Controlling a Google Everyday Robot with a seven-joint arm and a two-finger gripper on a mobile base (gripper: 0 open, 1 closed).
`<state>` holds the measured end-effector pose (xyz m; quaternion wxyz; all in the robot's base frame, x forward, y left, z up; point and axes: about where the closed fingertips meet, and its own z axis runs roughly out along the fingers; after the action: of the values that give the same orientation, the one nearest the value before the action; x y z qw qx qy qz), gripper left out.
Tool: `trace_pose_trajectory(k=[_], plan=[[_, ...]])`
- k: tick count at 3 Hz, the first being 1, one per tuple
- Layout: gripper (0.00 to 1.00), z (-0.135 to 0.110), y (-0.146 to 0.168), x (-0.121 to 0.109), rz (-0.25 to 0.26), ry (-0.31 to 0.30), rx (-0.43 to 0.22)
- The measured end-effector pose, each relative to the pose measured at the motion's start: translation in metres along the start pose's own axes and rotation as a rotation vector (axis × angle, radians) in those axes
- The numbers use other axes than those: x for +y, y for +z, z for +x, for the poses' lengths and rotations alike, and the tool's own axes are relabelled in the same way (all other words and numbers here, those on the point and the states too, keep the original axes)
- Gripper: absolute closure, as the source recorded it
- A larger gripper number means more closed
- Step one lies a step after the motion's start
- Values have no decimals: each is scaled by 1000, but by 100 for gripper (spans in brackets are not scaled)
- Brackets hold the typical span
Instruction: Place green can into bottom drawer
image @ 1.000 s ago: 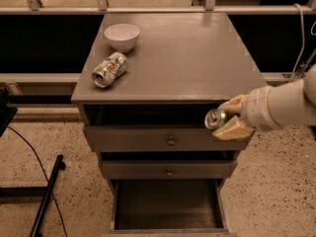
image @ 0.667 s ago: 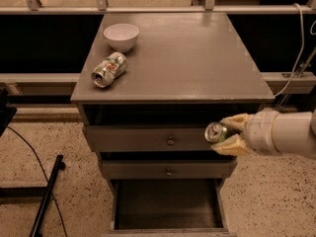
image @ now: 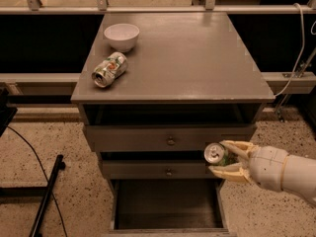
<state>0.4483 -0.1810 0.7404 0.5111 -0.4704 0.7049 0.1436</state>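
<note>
- Lower now: gripper (image: 220,156), lower right of frame, clamped on green can (image: 215,153), beside middle drawer front (image: 158,170).
- Bottom drawer (image: 168,204) open, bottom centre, below-left of can.

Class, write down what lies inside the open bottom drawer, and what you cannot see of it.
Only its bare dark floor shows inside the bottom drawer; nothing lies there. Its back is hidden under the drawer above. The gripper holds the green can outside, higher up.
</note>
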Motion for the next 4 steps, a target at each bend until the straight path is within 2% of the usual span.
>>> trace_pose_trajectory(k=[1, 2, 3, 4], plan=[[100, 3, 1, -2, 5, 2, 10], [100, 39, 4, -16, 26, 19, -29], [100, 98, 9, -24, 21, 55, -101], [100, 146, 19, -28, 4, 93, -184]])
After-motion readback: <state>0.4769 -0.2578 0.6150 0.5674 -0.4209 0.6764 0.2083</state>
